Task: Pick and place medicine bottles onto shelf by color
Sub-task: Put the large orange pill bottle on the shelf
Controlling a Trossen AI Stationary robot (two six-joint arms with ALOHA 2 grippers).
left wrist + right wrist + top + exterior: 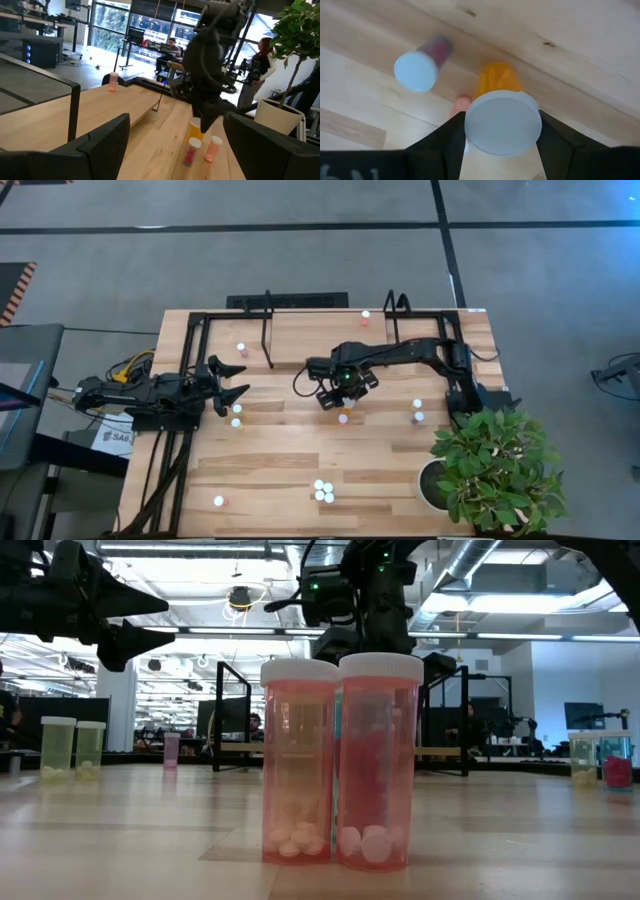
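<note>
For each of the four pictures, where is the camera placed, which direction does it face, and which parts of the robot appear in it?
High view: above the table, facing straight down; both arms, left hand and right hand show.
Low view: at tabletop height, facing level across; two pink bottles near, arms overhead.
Left wrist view: on the left arm, facing the right arm and plant pot; own fingers frame it.
Right wrist view: facing down; own hand flanks the orange bottle.
Shared: both wrist views show that orange bottle.

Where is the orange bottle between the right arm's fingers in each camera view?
High view: orange bottle mid-table, under the right gripper.
Low view: not visible; the two pink bottles up close fill the middle.
Left wrist view: orange bottle below the dark right gripper.
Right wrist view: its white cap sits between the fingers.
Shared landmark: the dark-red bottle beside it.
</note>
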